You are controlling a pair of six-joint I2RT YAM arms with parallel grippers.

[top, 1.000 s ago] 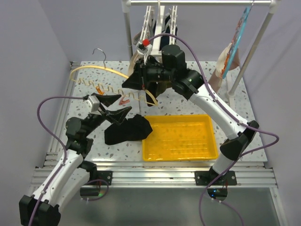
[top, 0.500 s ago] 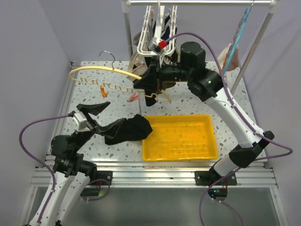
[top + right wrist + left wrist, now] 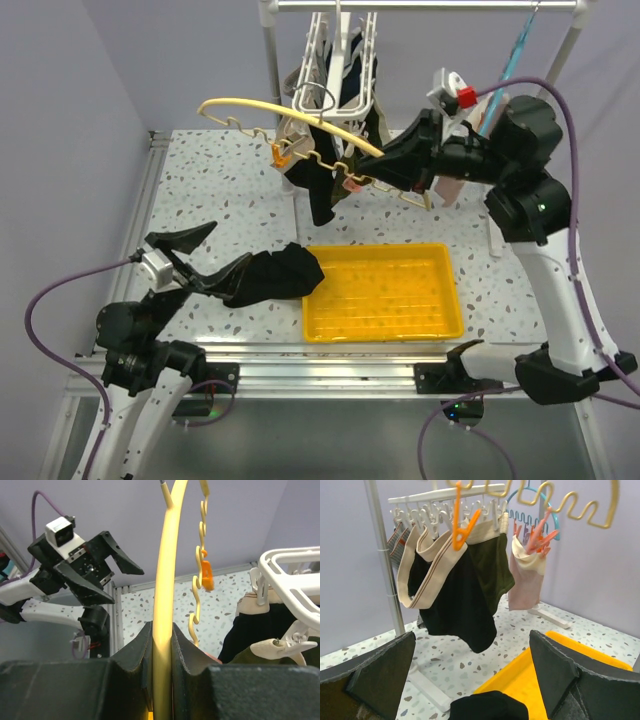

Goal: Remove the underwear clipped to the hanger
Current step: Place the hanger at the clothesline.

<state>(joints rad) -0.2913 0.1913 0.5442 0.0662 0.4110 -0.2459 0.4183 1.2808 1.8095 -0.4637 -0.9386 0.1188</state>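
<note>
My right gripper is shut on the yellow hanger, whose bar runs up between its jaws. It holds the hanger in the air in front of the rack. The hanger's orange clips hold no cloth. One black underwear lies on the table by the tray's left edge, just beyond my open left gripper, which holds nothing. More underwear, black with a cream band and olive, hangs clipped to a white rack hanger. A pale pink piece hangs from a blue hanger.
A yellow tray sits on the speckled table in front of the rack. The white rail and its posts stand at the back. The rack's white foot lies on the table.
My right arm has carried the yellow hanger further up and to the right towards the rail. My left gripper has opened wide and drawn back from the black underwear.
</note>
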